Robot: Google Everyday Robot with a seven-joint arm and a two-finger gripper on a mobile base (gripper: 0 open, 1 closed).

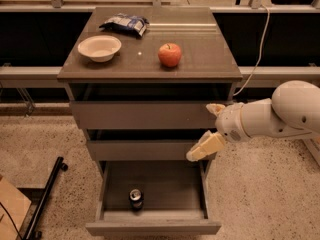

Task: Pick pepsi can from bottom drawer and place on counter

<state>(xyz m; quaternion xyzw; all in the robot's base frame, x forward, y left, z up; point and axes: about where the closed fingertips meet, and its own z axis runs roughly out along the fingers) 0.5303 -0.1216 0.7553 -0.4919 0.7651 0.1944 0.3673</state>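
Observation:
The pepsi can (135, 198) stands upright in the open bottom drawer (150, 228), near its front and left of centre. It is dark with a silver top. My gripper (203, 132) is at the cabinet's right front corner, level with the middle drawer and above and right of the can. It is open and empty: one cream finger (206, 146) points down-left, the other sits higher by the top drawer. The counter (205, 61) is the cabinet's grey-brown top.
On the counter are a white bowl (99, 47) at the left, a red apple (170, 54) in the middle and a blue chip bag (124, 23) at the back. A black pole (45, 196) lies on the floor at the left.

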